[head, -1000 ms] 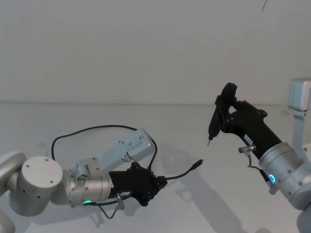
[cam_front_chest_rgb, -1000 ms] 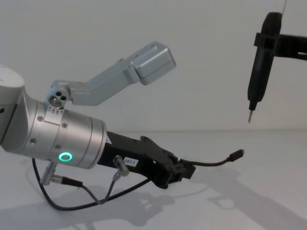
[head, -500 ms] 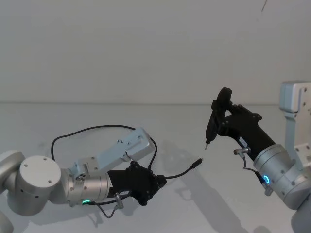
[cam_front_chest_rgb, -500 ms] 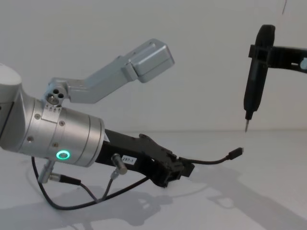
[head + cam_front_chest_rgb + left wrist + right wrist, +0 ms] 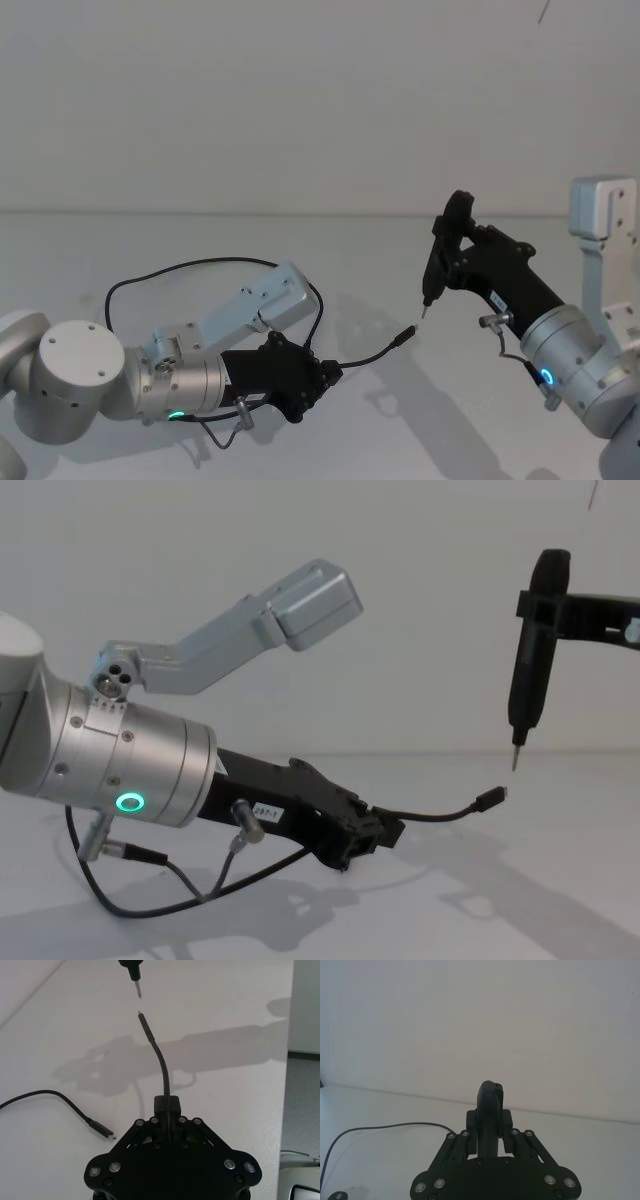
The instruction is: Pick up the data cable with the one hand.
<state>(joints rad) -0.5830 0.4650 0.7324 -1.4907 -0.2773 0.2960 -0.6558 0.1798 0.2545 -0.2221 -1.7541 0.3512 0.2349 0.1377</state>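
Low over the white table [image 5: 120, 250], on the robot's left, the left gripper [image 5: 375, 832] has its flat black fingers clamped on the data cable [image 5: 440, 815] a short way back from one plug. That thin, rubbery free end arcs forward and up along the gripper's own line, metal tip leading. Just above that tip hangs the pointed metal nib of the slim pen-shaped tool [image 5: 530, 650], pinched upright in the right gripper [image 5: 452, 252]. The cable's slack loops behind on the table.
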